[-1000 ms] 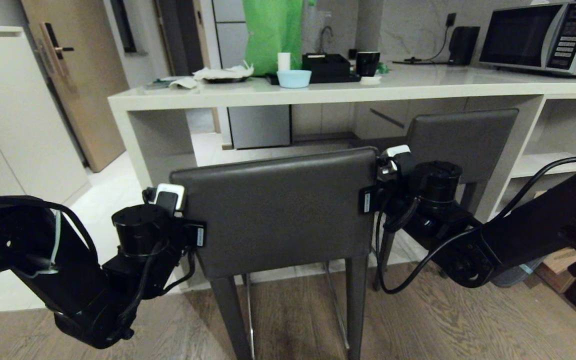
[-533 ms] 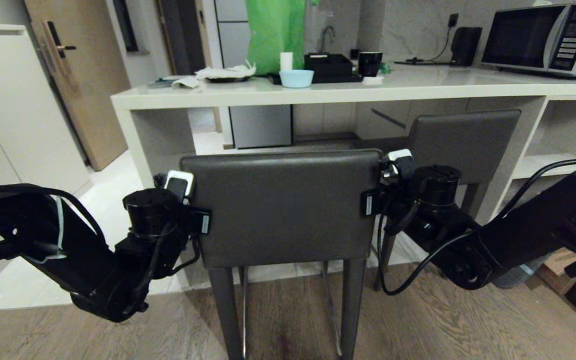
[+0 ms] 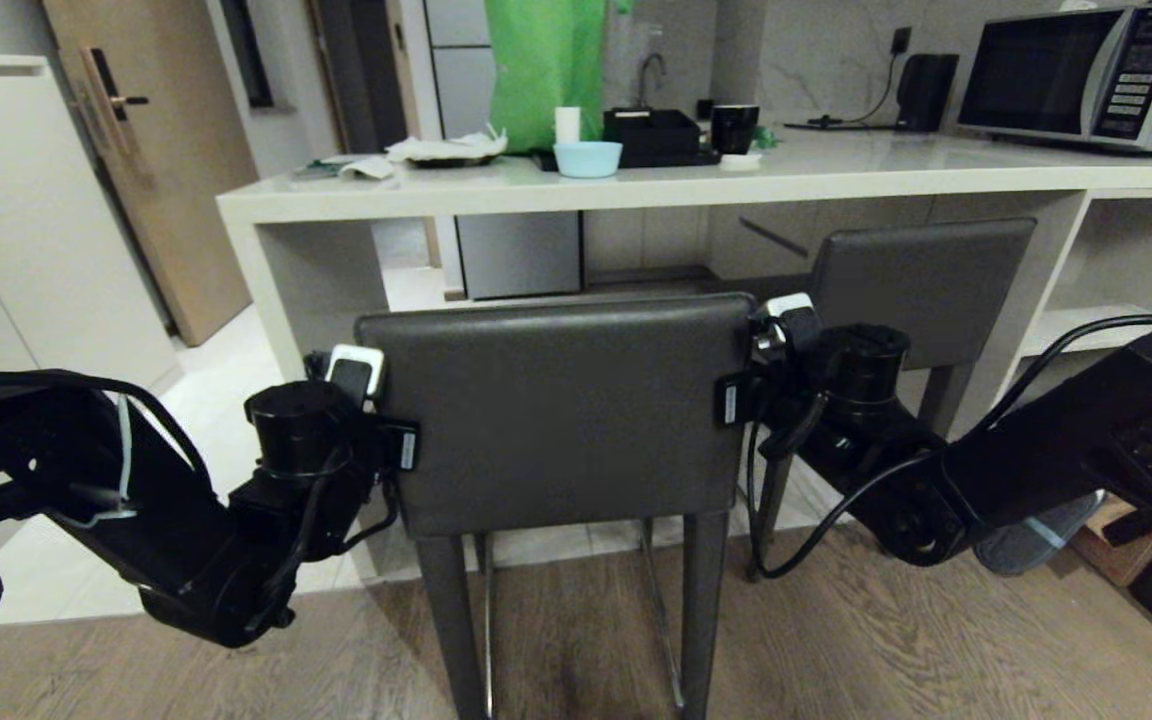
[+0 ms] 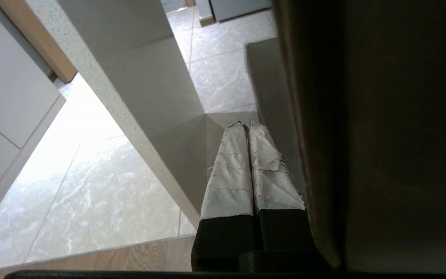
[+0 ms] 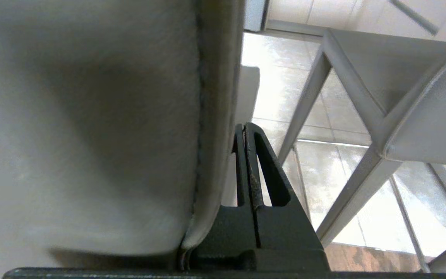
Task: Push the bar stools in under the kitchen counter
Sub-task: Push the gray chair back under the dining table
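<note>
The near bar stool (image 3: 556, 410) stands in front of the kitchen counter (image 3: 636, 185), its dark grey backrest facing me. A second bar stool (image 3: 921, 275) sits further in under the worktop on the right. My left gripper (image 4: 246, 126) is shut, its cloth-wrapped fingers lying along the left edge of the backrest (image 4: 381, 135). On the other side my right gripper (image 5: 245, 126) is shut too, flat against the right edge of the backrest (image 5: 91, 116). Both sets of fingertips are hidden behind the backrest in the head view. Neither gripper holds anything.
The counter's grey side panel (image 4: 149, 97) stands close beside the left gripper. The second stool's legs (image 5: 362, 178) are near the right gripper. On the worktop are a blue bowl (image 3: 587, 157), a black tray (image 3: 651, 135) and a microwave (image 3: 1086, 75). A box (image 3: 1121, 545) lies on the floor at right.
The near stool has slid a little toward the counter, and both arms, the left one most, have gone forward with its backrest. Both grippers stayed shut.
</note>
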